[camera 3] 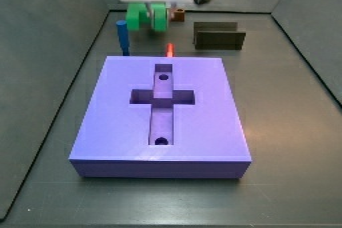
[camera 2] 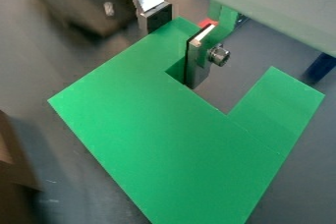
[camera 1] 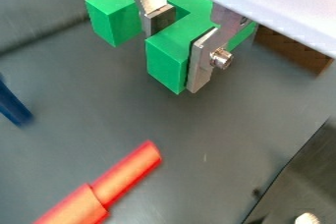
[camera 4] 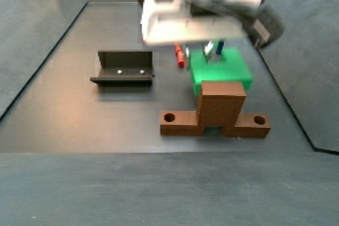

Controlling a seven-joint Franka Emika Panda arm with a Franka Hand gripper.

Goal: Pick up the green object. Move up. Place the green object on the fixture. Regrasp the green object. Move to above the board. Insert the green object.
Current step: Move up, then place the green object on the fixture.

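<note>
1. A dark grey floor (camera 3: 287,122) with low dark walls around it carries everything in both side views.
2. The board (camera 3: 201,112), a lavender slab with a cross-shaped recess and two small round holes, lies in the near part of a side view and is the largest thing there.
3. The fixture (camera 4: 123,68), a dark L-shaped bracket on a base plate, stands apart from the other pieces; it also shows at the back in a side view (camera 3: 219,37).
4. The gripper (camera 1: 184,36) hangs at the far end of the floor, beyond the board, with its white body above the green object (camera 4: 219,67).
5. In both wrist views the silver fingers (camera 1: 206,59) press against a wall of the green object (camera 1: 168,56), one inside its notch and one outside, so they are closed on it.
6. A brown wooden upright piece (camera 4: 219,107) stands right in front of the green object in a side view; whether they touch I cannot tell.
7. A red peg (camera 1: 112,183) lies on the floor between the gripper and the board.
8. A thin blue peg (camera 3: 122,36) stands upright beside the green object.
</note>
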